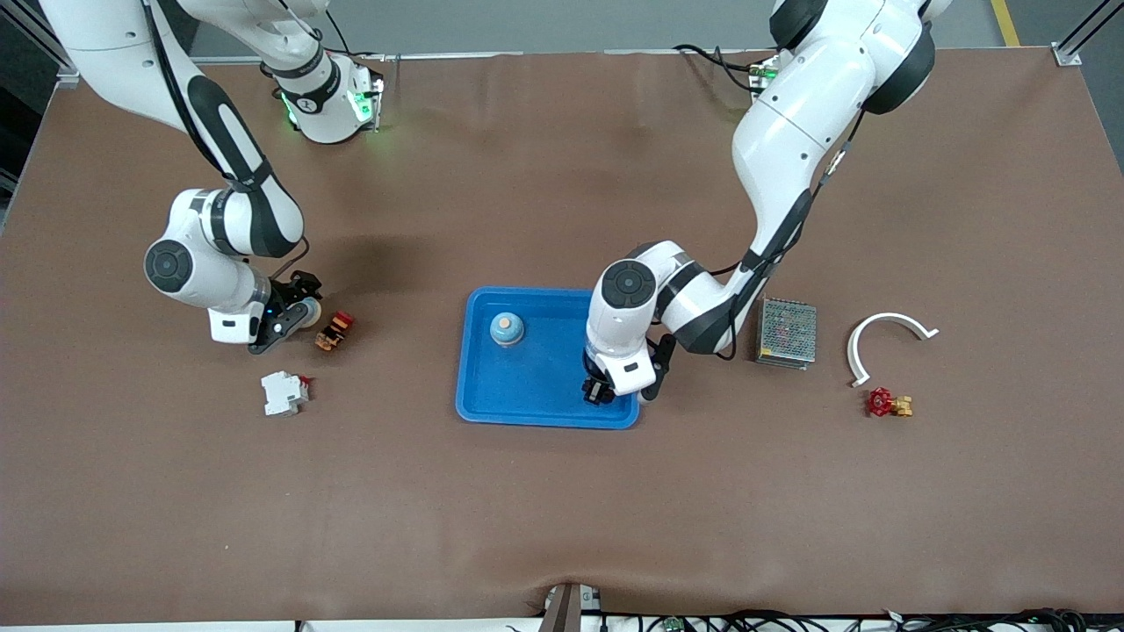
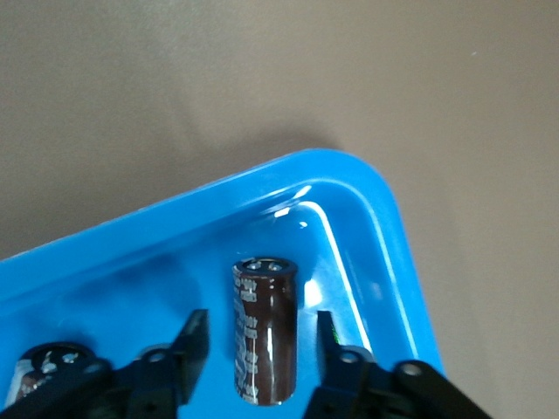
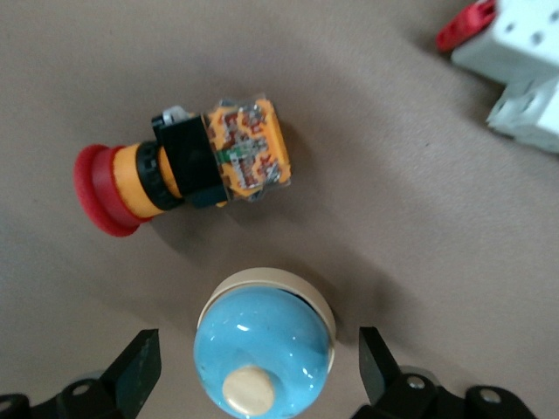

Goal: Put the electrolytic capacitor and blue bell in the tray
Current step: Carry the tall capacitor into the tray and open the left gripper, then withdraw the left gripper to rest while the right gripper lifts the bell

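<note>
The left gripper (image 2: 260, 321) hangs low inside a corner of the shallow bright-blue plastic tray (image 2: 384, 227), fingers spread. The brown cylindrical electrolytic capacitor (image 2: 264, 336) lies on the tray floor between them, gripped by neither, so that half looks settled.

The right gripper (image 3: 258, 342) is down at the table with its fingers released and wide. The glossy blue dome bell with a cream knob (image 3: 264, 345) stands between them, and the red-capped orange push-button switch (image 3: 175, 175) lies just ahead of the fingertips. A similar blue bell (image 1: 507, 328) already sits in the tray.

Probably next: close on the dome without nudging the switch, then lift and carry it to the tray
</note>
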You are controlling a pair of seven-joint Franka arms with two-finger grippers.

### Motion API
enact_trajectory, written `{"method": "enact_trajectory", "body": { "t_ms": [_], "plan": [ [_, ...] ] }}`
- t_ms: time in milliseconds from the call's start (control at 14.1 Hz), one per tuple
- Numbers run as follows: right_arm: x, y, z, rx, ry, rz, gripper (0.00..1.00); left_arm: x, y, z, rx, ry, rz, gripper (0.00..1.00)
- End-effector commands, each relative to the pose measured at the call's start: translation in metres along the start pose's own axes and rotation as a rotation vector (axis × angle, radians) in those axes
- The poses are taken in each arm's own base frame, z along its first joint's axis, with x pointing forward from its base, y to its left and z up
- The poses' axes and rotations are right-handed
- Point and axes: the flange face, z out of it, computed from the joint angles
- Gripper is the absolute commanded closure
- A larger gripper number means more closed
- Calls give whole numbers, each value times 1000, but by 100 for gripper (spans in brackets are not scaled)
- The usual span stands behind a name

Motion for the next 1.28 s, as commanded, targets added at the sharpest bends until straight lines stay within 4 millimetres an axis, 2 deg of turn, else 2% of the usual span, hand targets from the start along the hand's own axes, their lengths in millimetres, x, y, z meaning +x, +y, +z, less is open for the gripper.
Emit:
{"method": "enact_trajectory", "body": {
  "t_ms": [0, 142, 355, 426, 568, 782, 995, 1137, 1208],
  "plan": [
    [-7, -7, -3, -2, 12, 1, 0, 16, 12, -27, -1, 24, -17, 0],
    [-10, -8, 0, -2, 10, 3, 0, 30, 17, -48, 22, 43, 15, 0],
    [-12, -10, 4, -9, 16, 2, 0, 57, 27, -94, 52, 65, 118, 0],
    [-12, -10, 4, -10, 17, 2, 0, 72, 30, -108, 71, 50, 145, 0],
    [-12, -10, 3, -10, 17, 4, 0, 99, 37, -148, 64, 44, 214, 0],
    [-12, -9, 3, -12, 18, 4, 0, 145, 37, -186, 104, 73, 313, 0],
    [-11, -8, 3, -11, 18, 7, 33, 202, 31, -232, 153, 93, 464, 0],
    [-10, -8, 2, -14, 20, 5, 48, 221, 27, -261, 161, 97, 543, 0],
    [-10, -8, 2, -12, 19, 7, 56, 238, 23, -275, 176, 97, 567, 0]
  ]
}}
